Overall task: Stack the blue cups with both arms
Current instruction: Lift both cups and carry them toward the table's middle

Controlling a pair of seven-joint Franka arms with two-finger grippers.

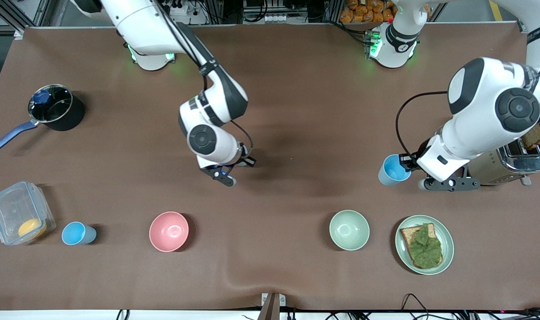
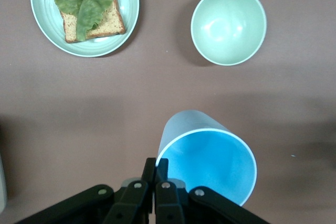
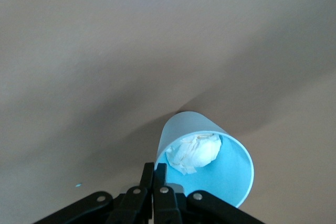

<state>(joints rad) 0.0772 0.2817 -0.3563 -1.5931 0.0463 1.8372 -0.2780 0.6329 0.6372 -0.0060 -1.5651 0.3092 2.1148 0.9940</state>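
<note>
— Where were the blue cups found?

— One empty light-blue plastic tumbler (image 2: 207,163) was pinched at its rim by the clenched fingers (image 2: 163,171) of the left gripper (image 2: 156,170). It was tilted beside the silver toaster (image 1: 521,162), which was itself half covered by the arm, and lay farther from the front camera than the pale green bowl (image 1: 349,230). Its base was held clear of the brown worktop (image 1: 296,111).

— And the right gripper (image 3: 154,174)?

— It was held over the middle of the worktop, its fingers (image 3: 148,174) closed on the rim of a second light-blue tumbler (image 3: 231,177) with crumpled white material (image 3: 194,153) inside. From the front, that tumbler was hidden under the arm. A third light-blue tumbler (image 1: 78,233) stood on the worktop between the clear plastic box (image 1: 12,209) and the pink bowl (image 1: 168,231).
</note>
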